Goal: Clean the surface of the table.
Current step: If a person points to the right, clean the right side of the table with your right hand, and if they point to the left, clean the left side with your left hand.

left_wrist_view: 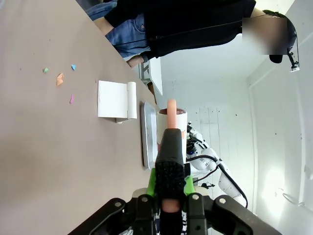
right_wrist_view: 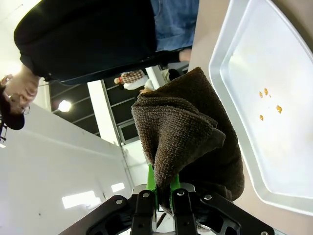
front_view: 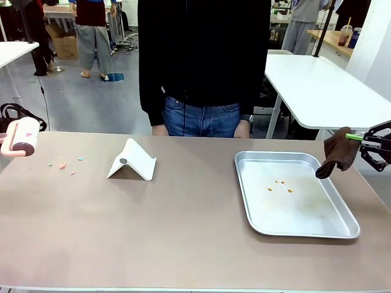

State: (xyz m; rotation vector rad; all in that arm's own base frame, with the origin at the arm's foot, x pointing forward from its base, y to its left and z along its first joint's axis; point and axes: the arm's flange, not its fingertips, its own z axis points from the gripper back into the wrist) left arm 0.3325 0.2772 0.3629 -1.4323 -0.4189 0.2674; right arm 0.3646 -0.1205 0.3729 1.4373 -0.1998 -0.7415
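The left gripper (left_wrist_view: 170,185) is pressed together on the pale pink plastic handle of a white lint roller (front_view: 24,135), which it holds at the table's left edge and, as far as I can tell, clear of the top. The right gripper (right_wrist_view: 163,188) pinches a dark brown knitted cloth (right_wrist_view: 190,132) that hangs beside the right rim of the shiny silver rectangular metal tray (front_view: 244,183), touching nothing.

The large brownish-tan matte table (front_view: 183,238) runs across the front view, below both tools. Its near half looks bare of debris. Farther in, a few small coloured paper scraps (front_view: 62,165) in orange, blue, pink and green lie on the left side, just beside the roller. To their right is a white folded plastic stand (front_view: 133,162), and a few orange crumbs (front_view: 280,185) lie inside the tray. A person in a black top and blue jeans (front_view: 201,61) stands at the far edge.

I judge that the cleaning has barely begun. The scraps remain to be picked up, neither tool is in contact with the surface, and no wiping shows.
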